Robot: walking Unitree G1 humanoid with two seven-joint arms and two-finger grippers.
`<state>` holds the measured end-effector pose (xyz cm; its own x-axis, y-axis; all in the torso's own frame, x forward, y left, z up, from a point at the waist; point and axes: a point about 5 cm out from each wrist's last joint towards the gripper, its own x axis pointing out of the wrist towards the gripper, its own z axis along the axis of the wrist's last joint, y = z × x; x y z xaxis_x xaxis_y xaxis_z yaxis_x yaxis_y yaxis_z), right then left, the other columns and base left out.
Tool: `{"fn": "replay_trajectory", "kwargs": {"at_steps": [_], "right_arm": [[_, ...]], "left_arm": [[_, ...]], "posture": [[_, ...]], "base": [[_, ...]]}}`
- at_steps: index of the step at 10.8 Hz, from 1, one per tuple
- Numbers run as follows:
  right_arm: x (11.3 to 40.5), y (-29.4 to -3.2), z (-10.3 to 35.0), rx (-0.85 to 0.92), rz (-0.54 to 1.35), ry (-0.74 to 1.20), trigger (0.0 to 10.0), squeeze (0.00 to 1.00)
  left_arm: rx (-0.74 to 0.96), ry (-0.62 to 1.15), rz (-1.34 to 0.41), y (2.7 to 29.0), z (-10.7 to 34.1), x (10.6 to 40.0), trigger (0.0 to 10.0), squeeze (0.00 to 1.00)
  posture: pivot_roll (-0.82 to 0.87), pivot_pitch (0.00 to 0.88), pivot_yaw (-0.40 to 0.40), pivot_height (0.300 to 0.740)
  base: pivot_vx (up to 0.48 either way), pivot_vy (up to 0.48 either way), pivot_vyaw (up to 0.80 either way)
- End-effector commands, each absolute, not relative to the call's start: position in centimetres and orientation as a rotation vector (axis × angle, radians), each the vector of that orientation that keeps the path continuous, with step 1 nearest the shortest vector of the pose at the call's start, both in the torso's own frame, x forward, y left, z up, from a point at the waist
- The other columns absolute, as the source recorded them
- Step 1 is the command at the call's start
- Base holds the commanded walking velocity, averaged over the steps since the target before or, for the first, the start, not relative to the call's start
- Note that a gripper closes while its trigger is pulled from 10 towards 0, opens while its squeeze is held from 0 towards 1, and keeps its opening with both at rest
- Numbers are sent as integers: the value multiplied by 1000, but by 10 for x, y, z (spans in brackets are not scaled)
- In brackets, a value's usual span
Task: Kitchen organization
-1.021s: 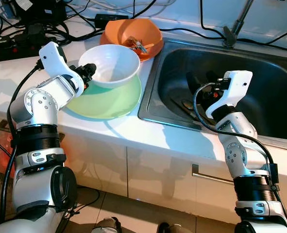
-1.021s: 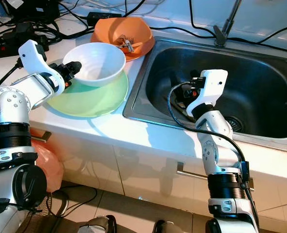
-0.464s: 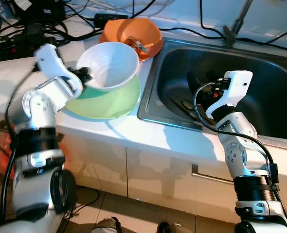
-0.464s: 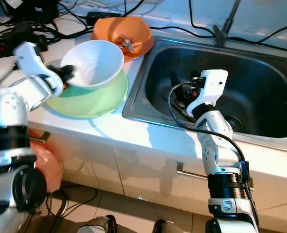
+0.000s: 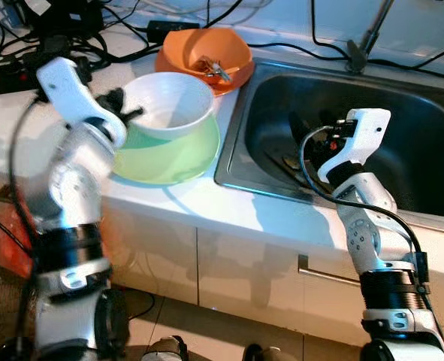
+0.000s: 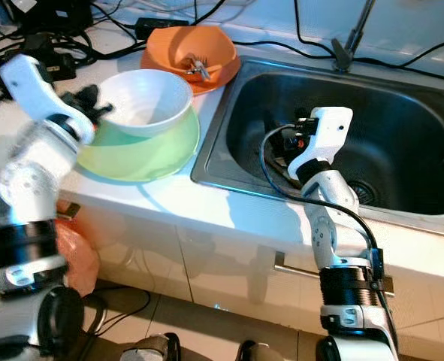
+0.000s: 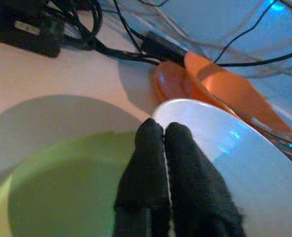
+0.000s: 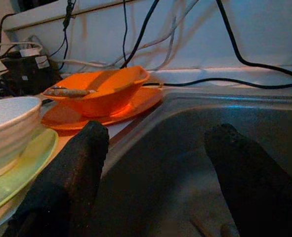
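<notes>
I saw the white bowl (image 5: 167,104) sitting in the green plate (image 5: 173,153) on the worktop (image 5: 206,203), right beside the sink's (image 5: 402,128) left edge, with the orange bowl (image 5: 204,56) toward the back edge. My left gripper (image 7: 164,129) had its fingers pressed together, empty, at the white bowl's rim. My right gripper (image 8: 155,143) was held above the sink, fingers spread wide, holding nothing.

Left gripper (image 7: 164,129) raised, jaws closed; right gripper (image 8: 155,148) raised too, jaws apart.
</notes>
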<state>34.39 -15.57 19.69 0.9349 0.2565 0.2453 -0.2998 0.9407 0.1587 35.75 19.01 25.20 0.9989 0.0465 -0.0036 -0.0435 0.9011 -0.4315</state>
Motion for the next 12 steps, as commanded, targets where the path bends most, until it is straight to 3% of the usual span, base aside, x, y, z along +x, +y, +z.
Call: {"fn": "replay_trajectory", "kwargs": {"at_steps": [1, 2, 3, 4, 5, 12], "right_arm": [[346, -161, 200, 203, 260, -234, 10000, 0], [346, -164, 199, 192, 240, -229, 10000, 0], [346, -162, 198, 211, 252, -223, 10000, 0], [345, -160, 198, 219, 259, -223, 10000, 0], [345, -160, 198, 217, 261, -224, 10000, 0], [344, -162, 198, 221, 256, -225, 10000, 0]], "left_arm": [[-419, 23, 52, 189, 246, 356, 0, 0], [-389, 53, 72, 190, 242, 357, 0, 0], [-400, 60, 86, 193, 243, 358, 4314, 0], [-396, 22, 104, 199, 250, 360, 10000, 122], [-395, -3, 126, 204, 255, 361, 10000, 1000], [-486, -103, 85, 209, 282, 364, 10000, 1000]], "posture": [[104, 117, -26, 740], [105, 118, -22, 740], [106, 119, -21, 740], [106, 118, -17, 740], [108, 118, -17, 740], [106, 120, -15, 740]], "base": [[0, 0, 0], [0, 0, 0], [0, 0, 0], [0, 0, 0], [0, 0, 0], [0, 0, 0]]}}
